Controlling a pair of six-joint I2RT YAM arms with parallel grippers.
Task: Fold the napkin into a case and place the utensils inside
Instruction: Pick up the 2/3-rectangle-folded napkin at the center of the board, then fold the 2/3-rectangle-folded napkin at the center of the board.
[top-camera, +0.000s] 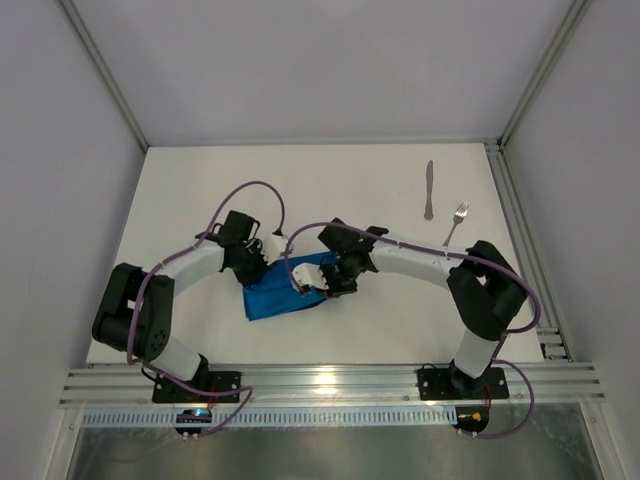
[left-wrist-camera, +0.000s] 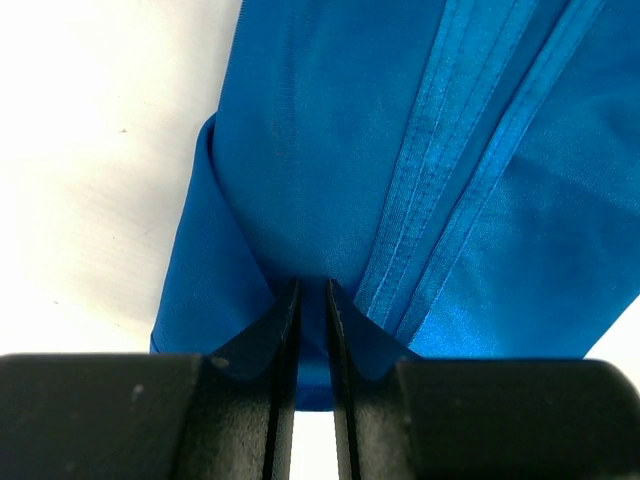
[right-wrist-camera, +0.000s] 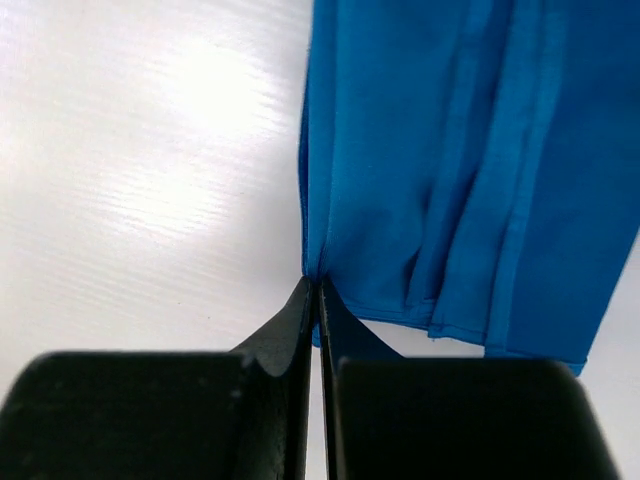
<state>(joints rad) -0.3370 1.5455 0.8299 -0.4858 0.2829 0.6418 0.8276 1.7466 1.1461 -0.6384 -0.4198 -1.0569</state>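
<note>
The bright blue napkin (top-camera: 285, 293) lies folded into a narrow band in the middle of the table, between both arms. My left gripper (top-camera: 258, 262) is shut on its upper left edge; in the left wrist view the napkin (left-wrist-camera: 400, 170) runs in between the left gripper's (left-wrist-camera: 312, 285) jaws. My right gripper (top-camera: 333, 282) is shut on the right end; in the right wrist view the napkin's (right-wrist-camera: 450, 170) corner is pinched at the right gripper's (right-wrist-camera: 317, 282) tips. The knife (top-camera: 428, 190) and fork (top-camera: 456, 222) lie apart at the far right.
An aluminium rail (top-camera: 320, 382) runs along the near edge and another rail (top-camera: 520, 240) down the right side. White walls enclose the table at the back and sides.
</note>
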